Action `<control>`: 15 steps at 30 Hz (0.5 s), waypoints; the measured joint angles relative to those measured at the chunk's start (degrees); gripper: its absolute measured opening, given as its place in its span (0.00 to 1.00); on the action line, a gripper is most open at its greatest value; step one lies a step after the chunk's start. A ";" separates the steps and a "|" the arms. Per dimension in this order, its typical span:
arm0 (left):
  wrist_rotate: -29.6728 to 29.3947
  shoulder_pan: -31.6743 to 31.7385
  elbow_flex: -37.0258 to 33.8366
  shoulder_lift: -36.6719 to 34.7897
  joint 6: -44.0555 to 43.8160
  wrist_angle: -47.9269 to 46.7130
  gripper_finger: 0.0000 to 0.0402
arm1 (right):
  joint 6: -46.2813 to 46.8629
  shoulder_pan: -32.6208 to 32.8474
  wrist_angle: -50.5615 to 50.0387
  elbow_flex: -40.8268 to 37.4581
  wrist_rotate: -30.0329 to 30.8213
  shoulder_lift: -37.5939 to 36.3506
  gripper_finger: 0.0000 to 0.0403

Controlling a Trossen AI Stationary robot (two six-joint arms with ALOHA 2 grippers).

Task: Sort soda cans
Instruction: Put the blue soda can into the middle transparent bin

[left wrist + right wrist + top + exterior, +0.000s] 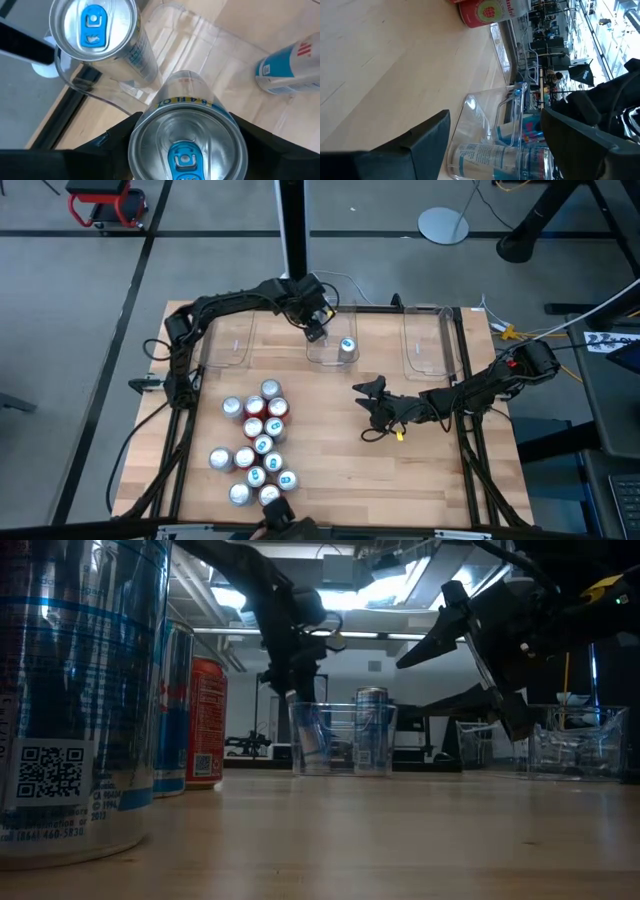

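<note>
1. Left gripper is over the middle bin at the far edge of the tabletop. In my left wrist view its dark fingers sit on both sides of a blue-tab can, opening to let go of the body just under the rim.
2. That can is tilted, top facing the wrist camera. Second can stands just beside it in the same bin, upright, apart from the gripper.
3. Right gripper hovers above bare tabletop, between the bins and the can cluster. Jaws wide open, nothing held.
4. Remaining cans stand in a tight cluster on the near-left of the tabletop, well apart from both grippers.
5. Look: both bin cans have a silver lid, blue pull tab, and a silver body with blue print. The cluster mixes red cans with silver-blue cans, some with blue tabs. In the low view I see a red can beside silver-blue ones.
6. Materials: cans are shiny metal cylinders. Bins are clear rigid plastic, rectangular with rounded corners; left bin and right bin flank the middle one. Tabletop is light wood, matte, with a black frame.
7. One more can stands upright at the edge of my left wrist view; can't tell where it rests.
</note>
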 joint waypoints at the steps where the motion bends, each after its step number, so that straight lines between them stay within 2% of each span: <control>1: 0.12 0.17 0.01 0.28 -0.07 0.01 0.63 | 0.00 0.00 -0.08 0.00 0.00 0.00 0.77; 15: -1.26 0.69 0.02 1.07 -3.06 0.21 0.66 | 0.00 0.00 -0.11 0.00 0.00 0.00 0.77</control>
